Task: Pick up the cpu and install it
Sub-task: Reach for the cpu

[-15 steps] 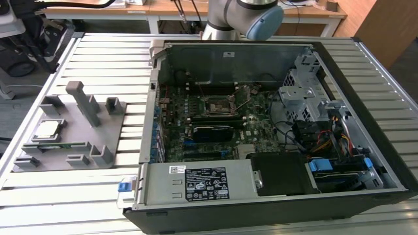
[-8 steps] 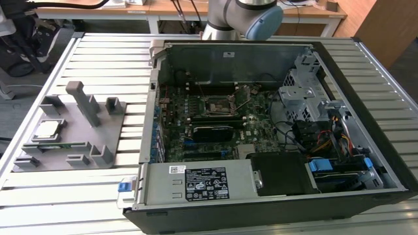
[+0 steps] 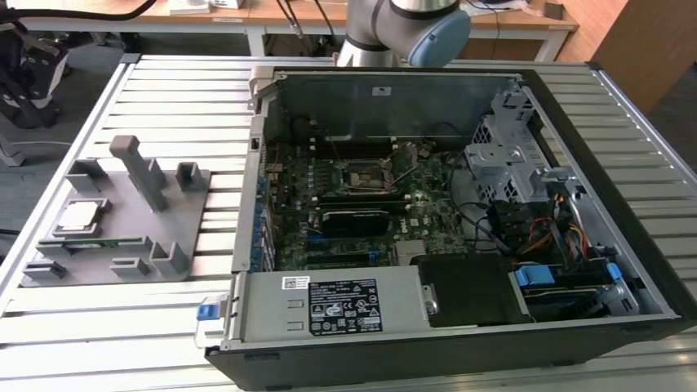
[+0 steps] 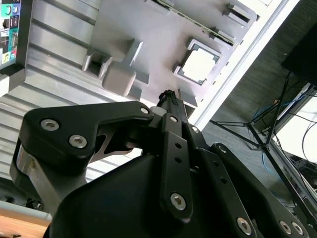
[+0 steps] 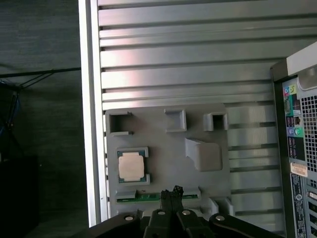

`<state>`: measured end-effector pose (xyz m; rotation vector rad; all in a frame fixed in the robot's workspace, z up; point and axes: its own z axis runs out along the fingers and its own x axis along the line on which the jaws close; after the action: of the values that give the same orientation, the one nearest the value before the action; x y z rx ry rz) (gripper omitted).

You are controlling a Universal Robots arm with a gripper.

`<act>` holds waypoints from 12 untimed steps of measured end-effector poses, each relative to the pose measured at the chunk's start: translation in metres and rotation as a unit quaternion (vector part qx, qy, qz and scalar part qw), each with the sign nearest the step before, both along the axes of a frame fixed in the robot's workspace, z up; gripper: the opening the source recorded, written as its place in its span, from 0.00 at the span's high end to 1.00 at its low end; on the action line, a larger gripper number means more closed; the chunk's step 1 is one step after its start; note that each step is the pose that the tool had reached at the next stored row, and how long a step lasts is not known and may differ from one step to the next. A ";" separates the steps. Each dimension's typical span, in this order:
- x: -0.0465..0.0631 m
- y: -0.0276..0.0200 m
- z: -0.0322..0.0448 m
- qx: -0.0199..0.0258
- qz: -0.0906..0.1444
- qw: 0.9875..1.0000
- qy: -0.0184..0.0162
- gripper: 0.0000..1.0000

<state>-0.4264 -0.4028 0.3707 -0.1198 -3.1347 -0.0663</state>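
Observation:
The cpu, a small square chip with a shiny silver top, lies flat in a pocket of the grey holder plate at the exterior view's left. Both wrist views show the cpu from well above. My gripper hangs high over the holder plate, clear of the chip, with its black fingertips together and nothing between them. The motherboard socket, square and black-framed, sits in the middle of the open computer case.
The open computer case fills the exterior view's centre and right, and its rear panel is near the holder. A green memory stick lies in a slot beside the cpu. Grey posts rise from the holder. Everything rests on a slatted metal table.

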 end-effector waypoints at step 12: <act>-0.040 0.0000 -0.0031 0.000 0.000 1.000 0.000 0.89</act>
<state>-0.4663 -0.4028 0.3676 -0.1198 -3.1347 -0.0664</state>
